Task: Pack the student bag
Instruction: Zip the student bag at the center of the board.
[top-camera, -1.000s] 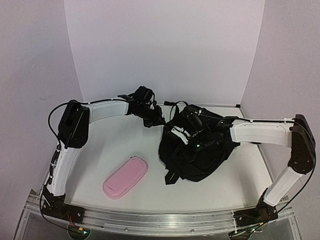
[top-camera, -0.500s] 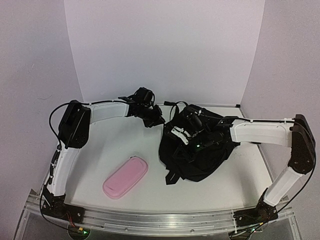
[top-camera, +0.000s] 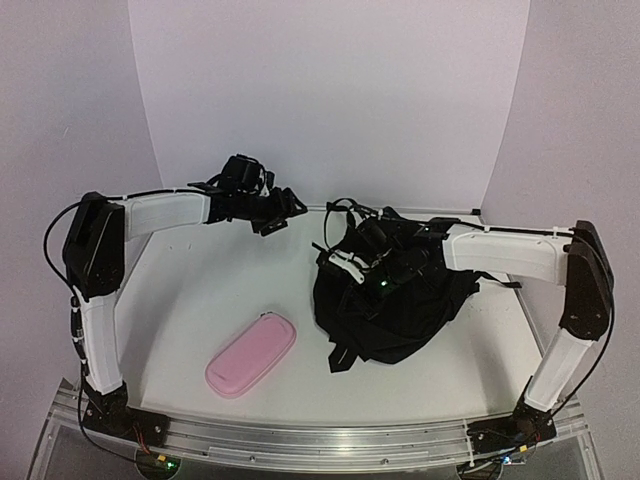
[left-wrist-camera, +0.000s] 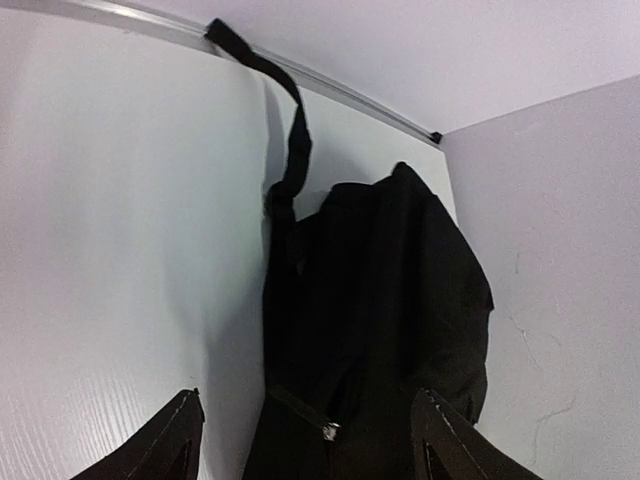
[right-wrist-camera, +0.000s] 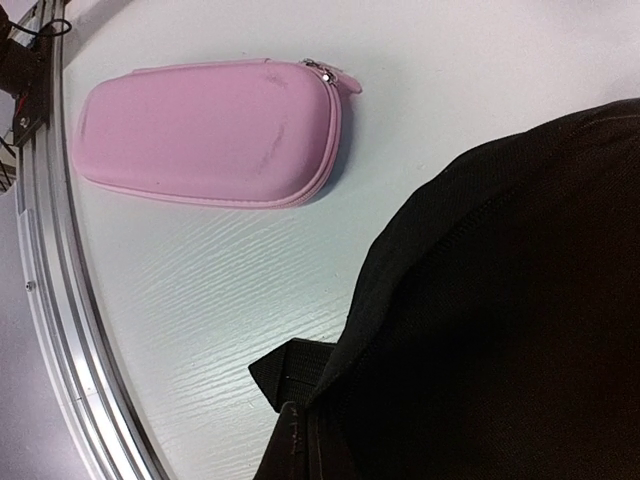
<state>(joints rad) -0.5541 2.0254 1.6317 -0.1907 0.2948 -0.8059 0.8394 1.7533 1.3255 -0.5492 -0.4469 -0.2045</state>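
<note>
Bag: the black bag (top-camera: 400, 305) lies slumped on the right half of the table (top-camera: 220, 290), with one strap (left-wrist-camera: 290, 150) trailing toward the rear wall.
Right claw: the right claw (top-camera: 350, 265) sits at the bag's upper left edge, fully closed. Whether fabric is pinched in it cannot be made out.
Left claw: the left claw (top-camera: 280, 212) hangs in the air left of the bag and apart from it, jaws wide, holding nothing.
Pencil case: the pink pencil case (top-camera: 252, 353) lies near the table's front, left of the bag and not touching it.
Step in hand (judged): opening the bag so the pencil case can go in.
Advice: locate the zip pull (left-wrist-camera: 327, 431) first. One claw should brace the fabric while the other draws the pull along the seam, slowly, because soft cloth bunches.
View differences: only the left wrist view shows the zip pull. Only the right wrist view shows the pencil case's zip end up close. Only the top view shows both arms.
</note>
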